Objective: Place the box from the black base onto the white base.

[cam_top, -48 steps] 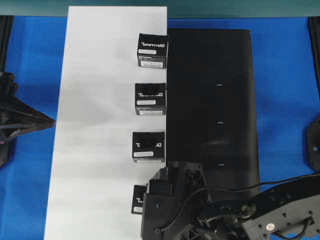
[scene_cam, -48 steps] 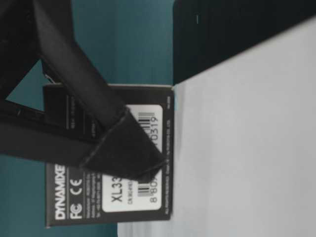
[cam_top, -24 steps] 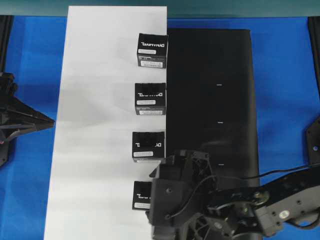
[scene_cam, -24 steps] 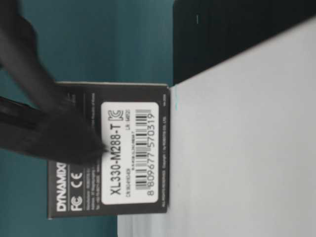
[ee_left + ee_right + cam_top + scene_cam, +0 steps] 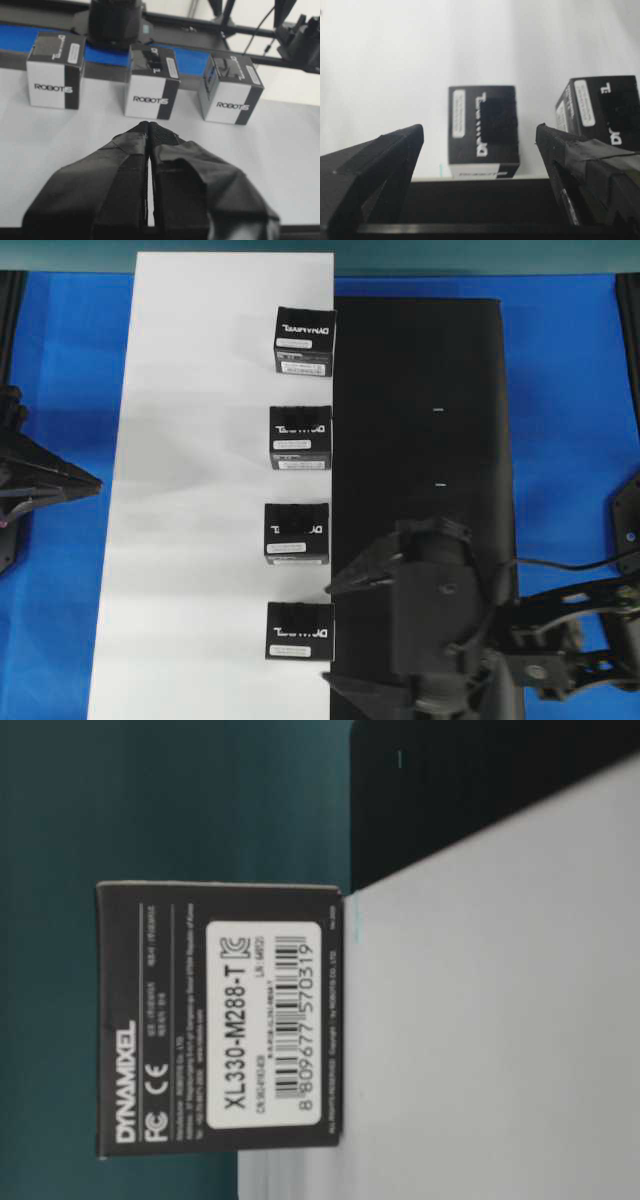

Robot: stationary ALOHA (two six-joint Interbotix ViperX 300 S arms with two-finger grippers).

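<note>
just ahead of the right claw (image 5: 480,145), whose matt black fingers (image 5: 380,160) look wrapped in faintly textured tape, the box (image 5: 299,630) looks like smooth printed card, black with a slightly glossy white paper label. it sits on the white base (image 5: 190,540), a plain smooth matt board, and under the claw lies the black base (image 5: 420,390), a dull, non-reflective dark sheet. the left claw (image 5: 149,131) has the same matt, creased black wrapping, and the worktop (image 5: 570,390) to either side looks a smooth, saturated blue.
</note>
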